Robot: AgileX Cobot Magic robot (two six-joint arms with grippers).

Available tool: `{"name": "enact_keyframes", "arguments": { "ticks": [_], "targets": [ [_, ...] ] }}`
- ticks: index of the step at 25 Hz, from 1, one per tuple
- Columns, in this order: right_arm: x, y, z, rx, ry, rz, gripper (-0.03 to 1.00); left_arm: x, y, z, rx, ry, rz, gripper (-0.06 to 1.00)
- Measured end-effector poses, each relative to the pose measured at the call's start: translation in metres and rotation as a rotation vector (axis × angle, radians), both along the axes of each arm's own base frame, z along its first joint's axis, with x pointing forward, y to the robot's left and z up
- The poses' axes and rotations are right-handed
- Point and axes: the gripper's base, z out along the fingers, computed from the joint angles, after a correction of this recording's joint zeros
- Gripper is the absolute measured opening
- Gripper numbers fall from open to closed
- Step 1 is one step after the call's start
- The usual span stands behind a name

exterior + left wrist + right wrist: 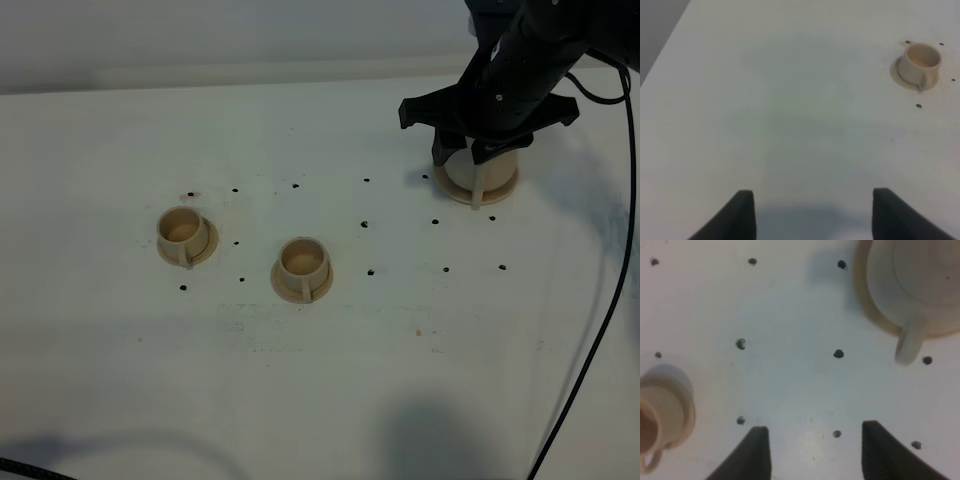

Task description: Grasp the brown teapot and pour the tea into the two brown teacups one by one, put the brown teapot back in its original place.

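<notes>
A: Where are we finding the brown teapot (492,170)?

B: We are seeing it sitting upright on its round coaster (455,190). A slim part is sticking out over the coaster's rim. Handle or spout, we are not managing to tell.

A: And the right gripper (462,155)?

B: In the high view it is hanging right over the teapot. Its wrist camera is showing us both fingers (757,455) spread apart with only the bare white table (790,315) between them. The teapot is lying just beyond the tips, not between them. So we are reading the jaws as parted and holding nothing.

A: What are we making of the left gripper (812,192)?

B: Its two dark fingers are also standing wide apart over bare table, gripping nothing.

A: And the cups?

B: Both are standing well apart from the teapot, off to its left in the high view. The nearer teacup (302,262) is closer to the teapot and the farther teacup (183,232) is sitting beyond that one. Each is resting upright on its own small saucer. Small black dots (364,224) are speckling the table between them and the teapot.
</notes>
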Motion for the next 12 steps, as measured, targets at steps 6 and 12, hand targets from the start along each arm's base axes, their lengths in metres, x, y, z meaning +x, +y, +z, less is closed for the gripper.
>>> {"name": "enact_keyframes", "arguments": {
  "ticks": [6, 12],
  "targets": [
    [0.006, -0.004, -0.011, -0.002, 0.023, -0.065, 0.41, 0.000, 0.000, 0.000, 0.000, 0.000, 0.000, 0.48],
    [0.013, -0.012, -0.024, -0.016, 0.054, -0.122, 0.41, 0.000, 0.000, 0.000, 0.000, 0.000, 0.000, 0.48]
  ]
}}
